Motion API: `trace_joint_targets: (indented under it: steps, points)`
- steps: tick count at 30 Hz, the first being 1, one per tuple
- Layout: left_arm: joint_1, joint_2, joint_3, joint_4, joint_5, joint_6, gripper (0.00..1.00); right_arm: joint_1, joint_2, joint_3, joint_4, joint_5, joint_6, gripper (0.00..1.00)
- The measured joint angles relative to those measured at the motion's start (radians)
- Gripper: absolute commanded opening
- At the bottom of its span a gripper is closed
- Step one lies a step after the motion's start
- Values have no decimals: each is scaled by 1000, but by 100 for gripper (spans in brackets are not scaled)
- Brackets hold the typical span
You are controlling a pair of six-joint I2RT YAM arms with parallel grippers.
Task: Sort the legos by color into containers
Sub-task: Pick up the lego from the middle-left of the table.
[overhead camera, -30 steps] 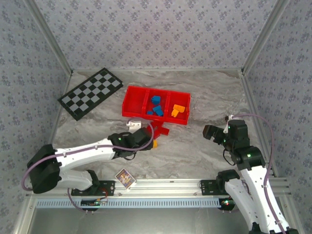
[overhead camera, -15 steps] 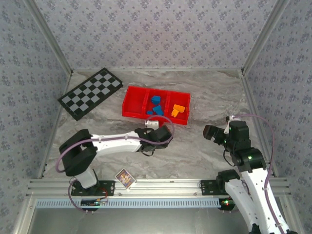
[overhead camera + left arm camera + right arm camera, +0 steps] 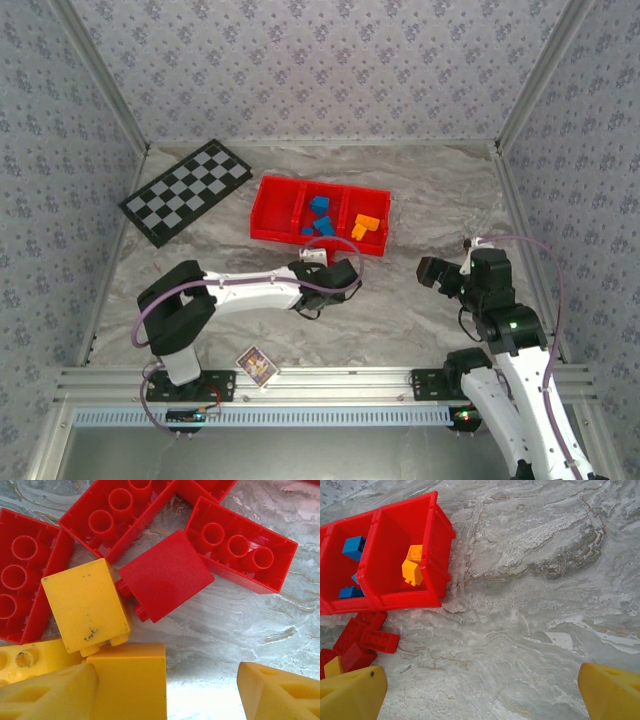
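Note:
In the left wrist view, loose legos lie close below the camera: several red bricks and a red block beside yellow blocks. My left gripper is open. Its left finger rests against a yellow brick, and bare table separates that brick from the right finger. In the top view that gripper hovers just in front of the red tray. Blue legos fill its middle container and orange-yellow ones the right. My right gripper stands open and empty, to the right.
A black-and-white checkered board lies at the back left. A small printed card sits by the near rail. Patterned walls close in the marble table. The right wrist view shows the tray's wall and the red pile.
My left arm swung right along the tray's front and came down over the loose pile, its jaws narrowing around a yellow brick. The right arm has not moved.

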Motion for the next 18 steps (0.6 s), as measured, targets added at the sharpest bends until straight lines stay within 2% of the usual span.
trace_joint_targets:
  steps: [9,18]
  points:
    - [-37,-1,1,-84,-56,-22,79,0,0,0,0,0,0,100]
    - [-56,-1,13,-154,-104,-27,79,1,0,0,0,-3,0,100]
